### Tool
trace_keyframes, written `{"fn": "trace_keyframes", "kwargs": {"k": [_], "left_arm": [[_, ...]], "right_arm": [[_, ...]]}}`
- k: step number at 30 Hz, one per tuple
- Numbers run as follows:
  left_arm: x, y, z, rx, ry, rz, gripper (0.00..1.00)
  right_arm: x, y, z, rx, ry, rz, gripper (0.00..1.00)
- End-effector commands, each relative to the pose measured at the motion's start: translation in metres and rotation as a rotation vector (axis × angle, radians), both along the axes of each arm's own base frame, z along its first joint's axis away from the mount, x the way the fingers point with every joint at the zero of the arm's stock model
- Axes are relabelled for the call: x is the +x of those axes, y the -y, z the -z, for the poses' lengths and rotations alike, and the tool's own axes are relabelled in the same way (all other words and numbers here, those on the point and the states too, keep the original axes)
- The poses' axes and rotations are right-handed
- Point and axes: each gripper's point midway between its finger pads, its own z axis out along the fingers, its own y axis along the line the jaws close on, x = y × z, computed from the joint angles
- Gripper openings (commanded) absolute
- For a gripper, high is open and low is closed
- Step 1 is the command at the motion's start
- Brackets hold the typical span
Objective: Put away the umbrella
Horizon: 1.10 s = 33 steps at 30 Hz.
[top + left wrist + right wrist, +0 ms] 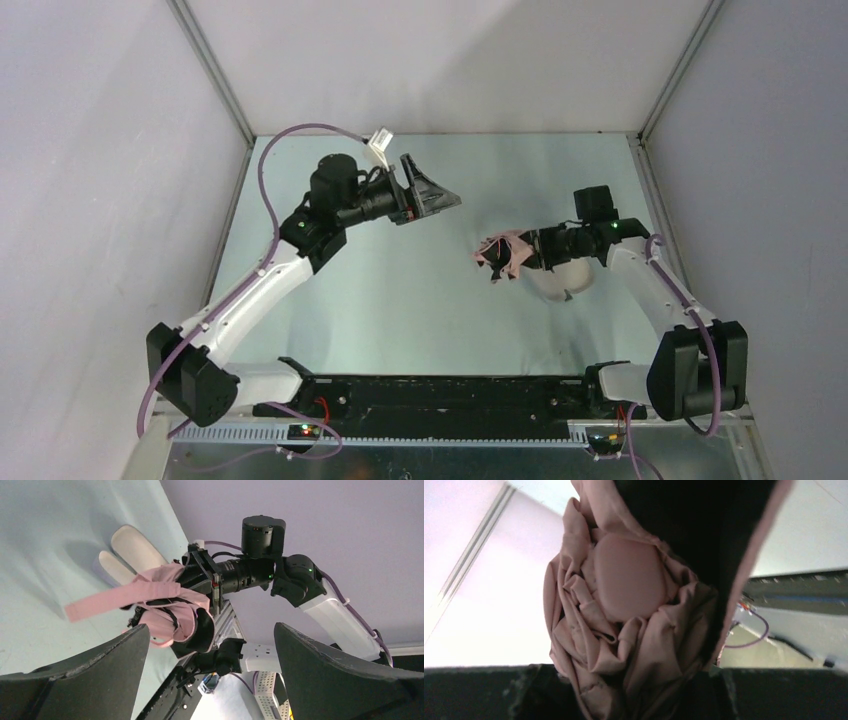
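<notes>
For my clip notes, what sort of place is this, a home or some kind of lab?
Most likely a lab test cell: a left arm and right arm bolted along one table edge, enclosed by plain pale walls on metal frame posts.

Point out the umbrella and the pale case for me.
umbrella [190, 611]: left wrist view, on the bunched pink canopy.
pale case [136, 545]: left wrist view, on its larger oblong piece.

Folded pale pink cloth umbrella [165, 587]: thin, matt, crumpled fabric with black underside; rounded pink end cap [629, 577] smooth, plastic-looking. Pale grey bench [400, 300]: smooth, faintly glossy.
</notes>
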Motion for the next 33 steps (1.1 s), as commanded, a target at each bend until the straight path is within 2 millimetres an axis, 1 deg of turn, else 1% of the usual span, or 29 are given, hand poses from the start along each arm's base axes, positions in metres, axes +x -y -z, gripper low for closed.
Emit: {"fn": "trace_keyframes", "kwargs": {"k": [1, 3, 5, 7, 8, 10, 11, 12, 13, 14, 15, 16, 17, 18, 19, 22, 25, 27, 28, 30, 31, 32, 33], "left_arm": [[-0.007, 0.002, 0.018, 0.035, -0.108, -0.015, 1.0], [-0.011, 0.004, 0.032, 0.053, -0.185, -0.019, 1.0], [-0.015, 0.007, 0.042, 0.045, -0.268, -0.018, 1.0], [-0.016, 0.013, 0.045, 0.016, -0.323, -0.012, 1.0], [-0.016, 0.015, 0.047, 0.005, -0.363, -0.011, 1.0], [-0.014, 0.02, 0.048, -0.022, -0.419, -0.009, 1.0], [-0.012, 0.023, 0.044, -0.054, -0.455, -0.015, 1.0], [-0.01, 0.025, 0.048, -0.063, -0.484, -0.019, 1.0], [-0.008, 0.029, 0.043, -0.105, -0.52, -0.024, 1.0], [-0.006, 0.03, 0.047, -0.12, -0.546, -0.035, 1.0], [-0.003, 0.033, 0.038, -0.18, -0.568, -0.043, 1.0], [0.0, 0.032, 0.043, -0.199, -0.595, -0.07, 1.0], [0.003, 0.033, 0.037, -0.248, -0.623, -0.092, 1.0], [0.001, 0.034, 0.044, -0.258, -0.656, -0.105, 1.0], [0.003, 0.034, 0.039, -0.297, -0.687, -0.121, 1.0], [-0.002, 0.033, 0.048, -0.301, -0.764, -0.162, 1.0], [-0.009, 0.025, 0.062, -0.254, -0.852, -0.225, 1.0], [-0.013, 0.024, 0.069, -0.237, -0.891, -0.238, 1.0], [-0.015, 0.028, 0.067, -0.242, -0.907, -0.226, 1.0], [-0.016, 0.037, 0.073, -0.232, -0.943, -0.208, 1.0], [-0.015, 0.041, 0.068, -0.236, -0.94, -0.194, 1.0], [-0.014, 0.046, 0.076, -0.216, -0.956, -0.19, 1.0], [-0.012, 0.049, 0.072, -0.218, -0.951, -0.183, 1.0]], "right_arm": [[-0.027, -0.005, -0.019, 0.057, -0.155, -0.032, 0.0], [-0.03, -0.007, -0.019, 0.078, -0.189, -0.04, 0.0], [-0.028, -0.01, -0.021, 0.102, -0.192, -0.044, 0.0], [-0.024, -0.015, -0.027, 0.13, -0.173, -0.054, 0.0], [-0.016, -0.018, -0.033, 0.154, -0.126, -0.056, 0.0], [-0.012, -0.024, -0.04, 0.183, -0.114, -0.057, 0.0], [-0.009, -0.028, -0.044, 0.196, -0.088, -0.064, 0.0], [-0.008, -0.03, -0.047, 0.211, -0.101, -0.057, 0.0], [-0.006, -0.032, -0.05, 0.22, -0.083, -0.059, 0.0], [-0.004, -0.033, -0.052, 0.227, -0.087, -0.045, 0.0], [-0.002, -0.036, -0.055, 0.235, -0.083, -0.041, 0.0], [-0.001, -0.037, -0.057, 0.238, -0.078, -0.036, 0.0], [0.001, -0.039, -0.06, 0.247, -0.072, -0.031, 0.0], [0.003, -0.04, -0.061, 0.251, -0.066, -0.027, 0.0], [0.006, -0.042, -0.064, 0.26, -0.052, -0.025, 0.0], [0.013, -0.044, -0.07, 0.271, -0.026, -0.007, 0.0], [0.022, -0.045, -0.078, 0.288, 0.018, 0.013, 0.0], [0.028, -0.046, -0.082, 0.298, 0.044, 0.019, 0.0], [0.03, -0.047, -0.084, 0.307, 0.053, 0.019, 0.0], [0.031, -0.051, -0.087, 0.32, 0.061, 0.013, 0.0], [0.031, -0.052, -0.088, 0.323, 0.065, 0.011, 0.0], [0.032, -0.054, -0.09, 0.329, 0.071, 0.011, 0.0], [0.031, -0.055, -0.091, 0.334, 0.071, 0.005, 0.0]]}}
